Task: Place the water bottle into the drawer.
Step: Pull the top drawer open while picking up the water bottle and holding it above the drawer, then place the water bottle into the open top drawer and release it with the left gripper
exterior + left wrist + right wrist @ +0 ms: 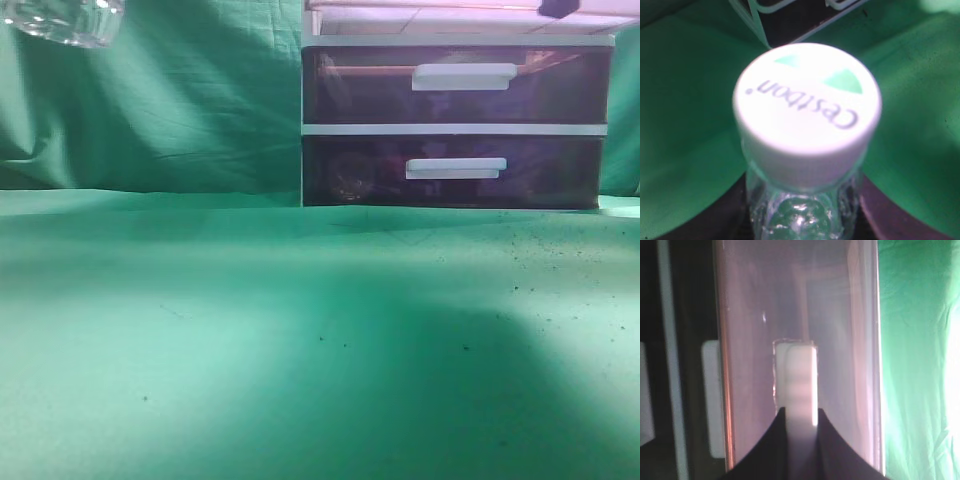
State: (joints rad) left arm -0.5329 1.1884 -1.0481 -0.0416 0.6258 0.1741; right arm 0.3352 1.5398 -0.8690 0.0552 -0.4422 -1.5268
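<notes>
The water bottle (807,110) is clear plastic with a white cap and fills the left wrist view. My left gripper (802,220) is shut on its body just below the neck and holds it high in the air. In the exterior view only the bottle's clear bottom (65,22) shows, at the top left, left of the chest. The drawer (755,315) is pinkish and see-through; it shows in the exterior view (440,20) at the top edge. My right gripper (801,420) is shut on its white handle (796,380); in the exterior view only a dark bit of this gripper (557,8) shows.
The white-framed chest (450,129) stands at the back right on the green cloth (300,350). Its two darker drawers (360,85) (350,170) with white handles are shut. A green cloth backdrop (180,100) hangs behind. A corner of the chest (790,20) shows beyond the bottle cap.
</notes>
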